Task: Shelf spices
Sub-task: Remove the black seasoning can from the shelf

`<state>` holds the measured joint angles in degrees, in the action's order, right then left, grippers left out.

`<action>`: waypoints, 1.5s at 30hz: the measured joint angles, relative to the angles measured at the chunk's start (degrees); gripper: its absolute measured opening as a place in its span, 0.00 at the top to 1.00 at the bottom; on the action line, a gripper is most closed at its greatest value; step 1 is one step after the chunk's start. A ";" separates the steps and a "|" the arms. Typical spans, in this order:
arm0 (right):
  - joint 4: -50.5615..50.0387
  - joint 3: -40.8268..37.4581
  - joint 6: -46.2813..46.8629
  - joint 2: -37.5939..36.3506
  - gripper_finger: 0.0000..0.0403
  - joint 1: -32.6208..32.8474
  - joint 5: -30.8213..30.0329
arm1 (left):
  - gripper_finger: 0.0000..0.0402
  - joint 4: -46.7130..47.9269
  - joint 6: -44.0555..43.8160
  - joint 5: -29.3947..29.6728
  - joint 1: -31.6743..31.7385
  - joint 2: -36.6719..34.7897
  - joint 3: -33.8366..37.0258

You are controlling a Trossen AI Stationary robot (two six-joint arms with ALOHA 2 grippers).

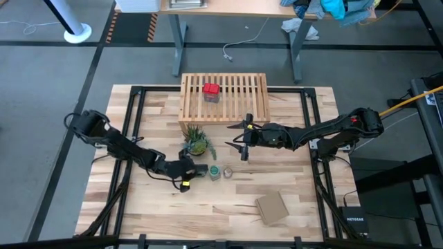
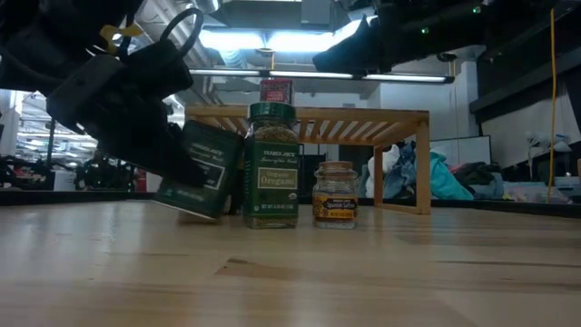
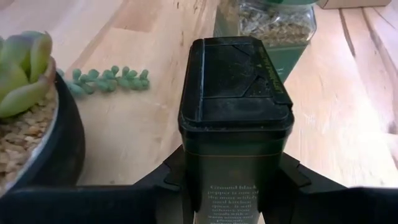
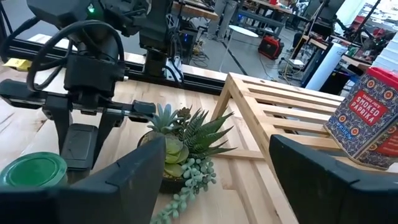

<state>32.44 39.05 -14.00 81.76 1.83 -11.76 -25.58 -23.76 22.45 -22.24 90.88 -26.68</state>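
Observation:
The light-wood slatted shelf stands at the table's far middle with the red tin upright on its top. My left gripper is shut on the dark grey-black tin, just left of the green-capped jar and the tiny brownish jar. Both jars stand upright on the table. My right gripper is open and empty. It hovers above the table in front of the shelf's near edge, right of the potted plant. My left gripper pinches the dark tin between its two fingers, one on each side of the body, below the capped top. The fingers come from the table's left, slanting down. The tin is tilted. Whether its lower edge touches the table I cannot tell.
A small potted plant stands close behind my left gripper, with trailing green stems on the table. A flat brown cardboard piece lies near the front right. Free shelf slats lie right of the red tin.

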 joint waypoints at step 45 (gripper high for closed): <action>-0.49 -0.02 -1.55 0.04 0.28 0.02 0.88 | 0.46 8.75 -7.50 -3.23 -0.61 -9.38 -0.83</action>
<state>31.95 39.03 -15.55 81.80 1.85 -10.88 -16.82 -31.26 19.22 -22.85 81.51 -27.51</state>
